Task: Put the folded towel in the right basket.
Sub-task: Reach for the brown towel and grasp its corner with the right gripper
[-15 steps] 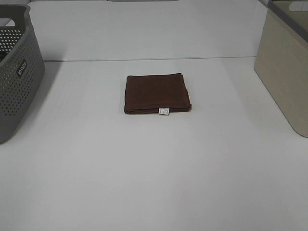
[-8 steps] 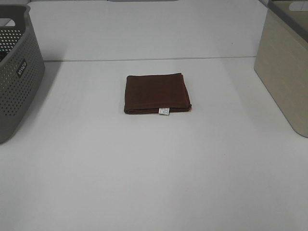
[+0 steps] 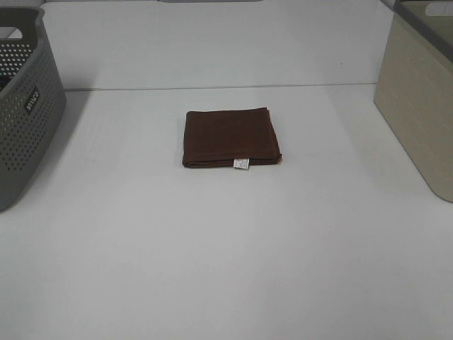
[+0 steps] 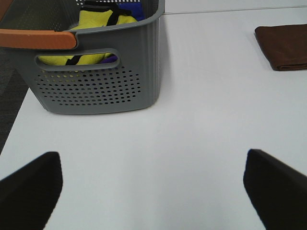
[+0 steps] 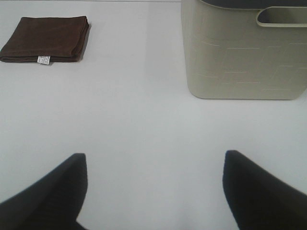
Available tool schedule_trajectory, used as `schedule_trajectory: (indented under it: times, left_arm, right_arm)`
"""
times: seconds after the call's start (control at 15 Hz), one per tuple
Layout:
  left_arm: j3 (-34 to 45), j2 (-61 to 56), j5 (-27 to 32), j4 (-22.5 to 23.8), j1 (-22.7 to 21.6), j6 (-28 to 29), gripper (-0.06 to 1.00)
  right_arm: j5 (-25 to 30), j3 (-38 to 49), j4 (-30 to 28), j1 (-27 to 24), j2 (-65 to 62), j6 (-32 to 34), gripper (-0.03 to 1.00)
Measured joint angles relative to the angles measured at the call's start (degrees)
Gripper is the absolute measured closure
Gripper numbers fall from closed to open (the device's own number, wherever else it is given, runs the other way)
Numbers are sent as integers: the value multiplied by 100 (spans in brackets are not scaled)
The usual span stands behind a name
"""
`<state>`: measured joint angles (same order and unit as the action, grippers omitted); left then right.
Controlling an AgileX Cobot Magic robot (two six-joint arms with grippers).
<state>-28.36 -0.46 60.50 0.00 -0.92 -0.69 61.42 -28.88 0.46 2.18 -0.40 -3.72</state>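
Over table (image 3: 226, 269), pincers (image 4: 151, 158) (image 5: 154, 154) wide apart (empty)

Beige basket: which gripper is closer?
Right. The right gripper has the beige basket just ahead of it; the left gripper faces the grey basket on the opposite side.

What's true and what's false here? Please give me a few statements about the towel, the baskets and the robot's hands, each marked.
1. The brown towel lies folded on the table, between two baskets. True.
2. The towel already sits in the beige basket. False: it lies on the table, apart from that basket.
3. The grey basket holds yellow and blue items. True.
4. The right hand grips the towel. False: it is open and holds nothing, with the towel well away from it.
5. The left hand is open. True.
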Motion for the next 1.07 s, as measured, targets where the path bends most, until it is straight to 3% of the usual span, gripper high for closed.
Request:
schedule_trajectory:
  times: [0.67,1.07]
  left_arm:
    - [0,0,0,0,0,0,-3]
    - [0,0,0,0,0,0,-3]
  right_arm:
    - [-40,-17,0,0,74,0,23]
    - [-865,-762,6,0,2194,0,23]
